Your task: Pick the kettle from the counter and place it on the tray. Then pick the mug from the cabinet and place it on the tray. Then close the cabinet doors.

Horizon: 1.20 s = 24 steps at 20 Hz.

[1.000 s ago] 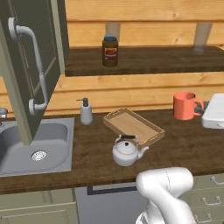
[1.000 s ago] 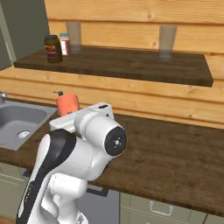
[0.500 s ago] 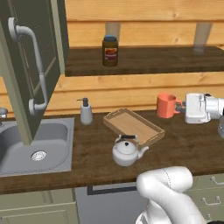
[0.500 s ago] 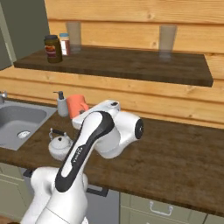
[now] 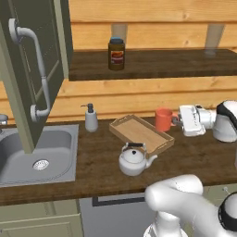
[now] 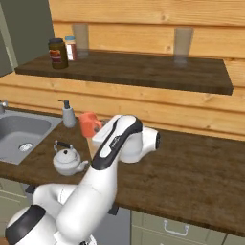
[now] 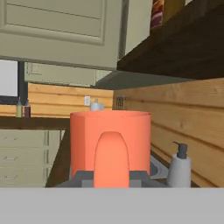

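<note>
**Mug in hand, kettle not yet on tray**

Dark brown wood-grain counter w/ inset steel sink is the work surface. One plain orange-red mug is off the counter, carried above it just beside the far right end of the tray, handle toward the hand. The gripper is clenched on that handle; hand view has the mug dead ahead, handle facing the camera.

One shallow light-wood tray lies on the counter w/ nothing on it. One small silver-grey kettle w/ black handle stands on the counter just in front of the tray, not on it.

Progress, as I judge it: kettle step not done; mug is out of the cabinet but not set down; one sage-green cabinet door w/ curved silver bar handle stands open at left, so closing is left too.

Others: one white soap dispenser by the sink, one dark brown labelled jar on the wood shelf.
</note>
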### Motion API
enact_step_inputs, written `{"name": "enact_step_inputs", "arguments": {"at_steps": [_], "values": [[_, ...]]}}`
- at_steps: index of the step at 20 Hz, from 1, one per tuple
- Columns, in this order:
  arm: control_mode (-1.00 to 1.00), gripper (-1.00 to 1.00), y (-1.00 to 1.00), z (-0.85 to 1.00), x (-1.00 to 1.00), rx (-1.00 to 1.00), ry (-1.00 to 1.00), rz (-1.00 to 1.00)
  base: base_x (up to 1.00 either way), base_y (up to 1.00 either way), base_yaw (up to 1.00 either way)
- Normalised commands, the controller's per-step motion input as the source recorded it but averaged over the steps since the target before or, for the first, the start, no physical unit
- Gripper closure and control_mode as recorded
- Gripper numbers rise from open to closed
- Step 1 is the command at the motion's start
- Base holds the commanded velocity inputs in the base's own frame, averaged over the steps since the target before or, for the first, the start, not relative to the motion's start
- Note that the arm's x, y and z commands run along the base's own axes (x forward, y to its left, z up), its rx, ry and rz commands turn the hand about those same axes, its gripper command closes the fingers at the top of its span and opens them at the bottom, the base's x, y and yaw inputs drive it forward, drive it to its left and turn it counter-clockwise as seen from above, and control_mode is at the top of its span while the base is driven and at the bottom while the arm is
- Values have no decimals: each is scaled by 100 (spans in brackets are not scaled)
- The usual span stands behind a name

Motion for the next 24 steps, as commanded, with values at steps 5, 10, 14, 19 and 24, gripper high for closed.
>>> {"name": "enact_step_inputs", "arguments": {"at_steps": [5,10,14,19,24], "values": [[-100,100,5,-48,55,0,-4,3,0,0,0],[-100,100,27,-33,58,-4,0,0,0,0,0],[-100,100,18,-28,53,-3,0,0,0,0,0],[-100,100,12,-35,56,-3,0,0,0,0,0],[-100,100,18,-42,51,-4,-1,0,0,0,0]]}}
